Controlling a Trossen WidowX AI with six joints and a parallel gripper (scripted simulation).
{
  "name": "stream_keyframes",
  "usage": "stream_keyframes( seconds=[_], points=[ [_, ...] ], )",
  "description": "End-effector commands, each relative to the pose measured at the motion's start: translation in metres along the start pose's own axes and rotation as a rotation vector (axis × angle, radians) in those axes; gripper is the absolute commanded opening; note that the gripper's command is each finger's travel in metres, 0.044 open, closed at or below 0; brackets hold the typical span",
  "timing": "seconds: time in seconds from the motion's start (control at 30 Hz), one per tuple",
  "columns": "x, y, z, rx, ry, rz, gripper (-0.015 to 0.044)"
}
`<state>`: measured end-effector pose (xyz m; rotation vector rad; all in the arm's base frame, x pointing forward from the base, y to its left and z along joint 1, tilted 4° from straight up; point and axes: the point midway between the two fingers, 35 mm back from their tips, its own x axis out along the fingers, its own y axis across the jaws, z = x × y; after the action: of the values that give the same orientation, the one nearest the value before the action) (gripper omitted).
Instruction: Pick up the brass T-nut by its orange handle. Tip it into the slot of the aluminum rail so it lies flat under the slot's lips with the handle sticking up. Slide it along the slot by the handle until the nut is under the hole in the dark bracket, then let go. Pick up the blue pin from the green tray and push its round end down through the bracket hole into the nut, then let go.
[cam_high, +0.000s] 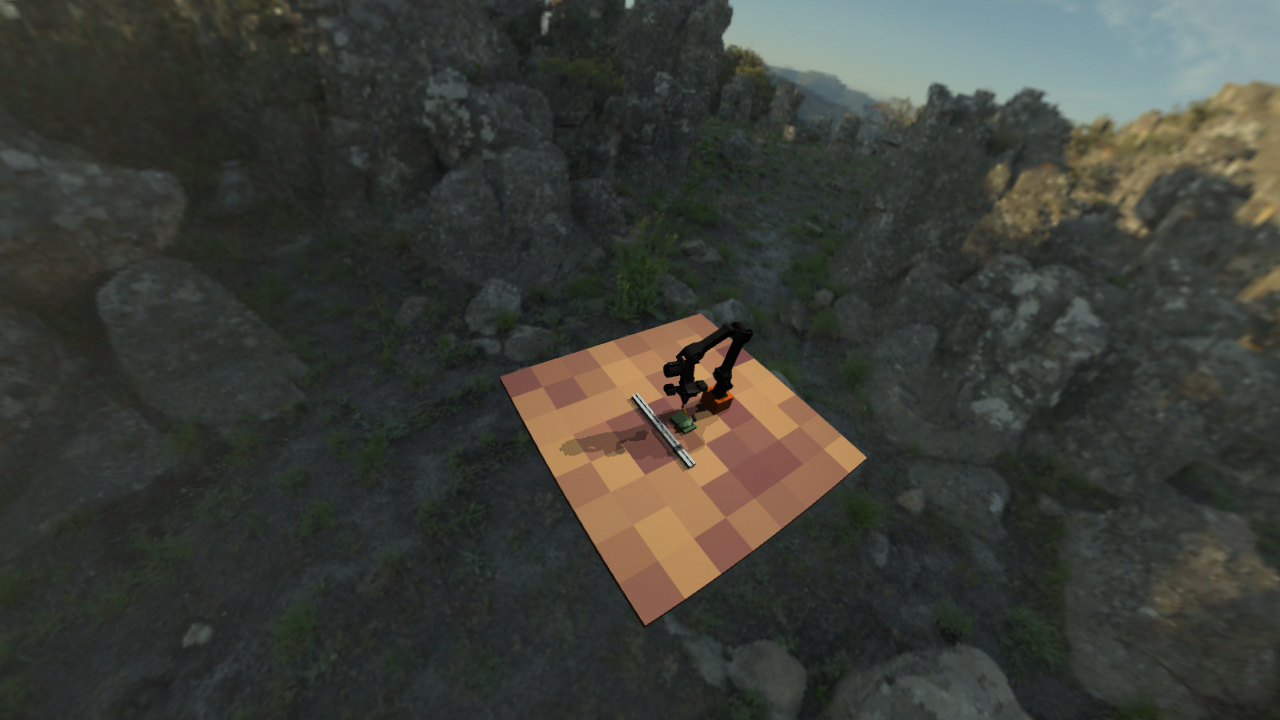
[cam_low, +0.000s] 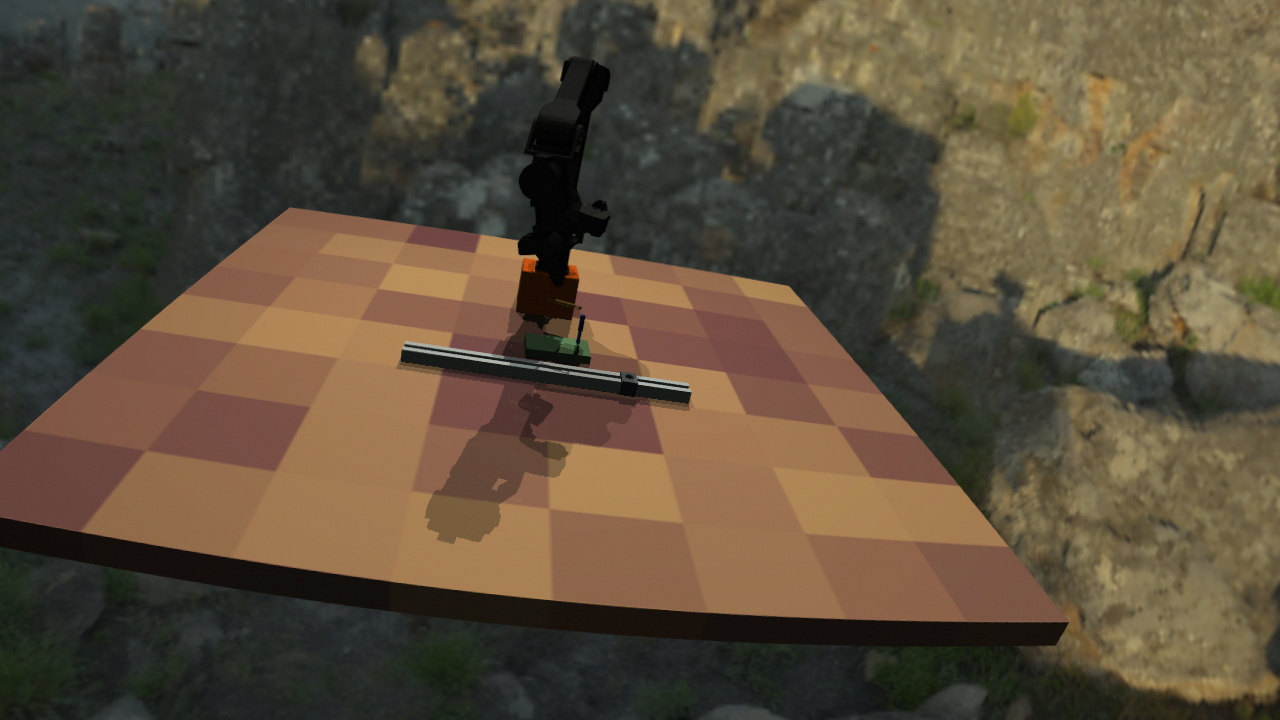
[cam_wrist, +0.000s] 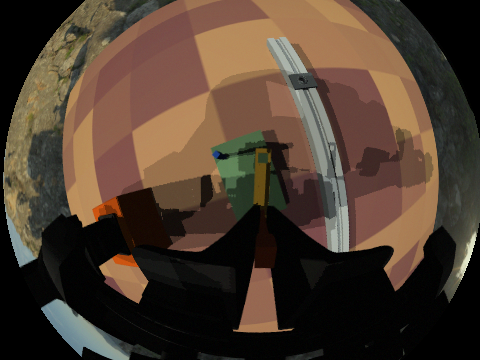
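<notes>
Hanging over the green tray (cam_high: 682, 420) (cam_low: 543, 346) (cam_wrist: 227, 172), the pincer (cam_high: 685, 402) (cam_low: 560, 281) (cam_wrist: 263, 211) was closed on the orange handle (cam_wrist: 265, 254) of the brass nut (cam_low: 566, 305) (cam_wrist: 260, 187). The wrist view showed that grip plainly, with the handle between the fingers and the nut sticking out past their tips. It did not make the height clear; the exterior view did, showing the nut raised above the tray, apart from it, with its long side roughly level. From the top view, the nut was too small to make out surely.

The metal rail (cam_high: 646, 410) (cam_low: 465, 357) (cam_wrist: 307, 115) lay just beside the tray. Its dark bracket (cam_low: 629, 387) (cam_wrist: 295, 81) sat beyond the tray's pin end, and the wrist view showed the hole in it. The blue pin (cam_low: 580, 330) (cam_wrist: 216, 155) stood upright in the tray; the exterior view showed its length, while the wrist view caught mostly its top. The arm's orange base (cam_high: 718, 404) (cam_low: 534, 300) (cam_wrist: 137, 222) was across the tray from the rail.
</notes>
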<state>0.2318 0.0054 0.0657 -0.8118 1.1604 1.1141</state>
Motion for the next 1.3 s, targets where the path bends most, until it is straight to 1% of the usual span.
stream_keyframes(
  seconds=[0.0, 0.3, 1.27],
  points=[
    [-0.008, -0.001, 0.002, 0.0, 0.003, -0.012, -0.015],
    [-0.012, 0.0, 0.003, -0.002, 0.003, -0.012, -0.015],
    [-0.023, -0.043, -0.009, -0.085, 0.011, 0.002, -0.015]
  ],
)
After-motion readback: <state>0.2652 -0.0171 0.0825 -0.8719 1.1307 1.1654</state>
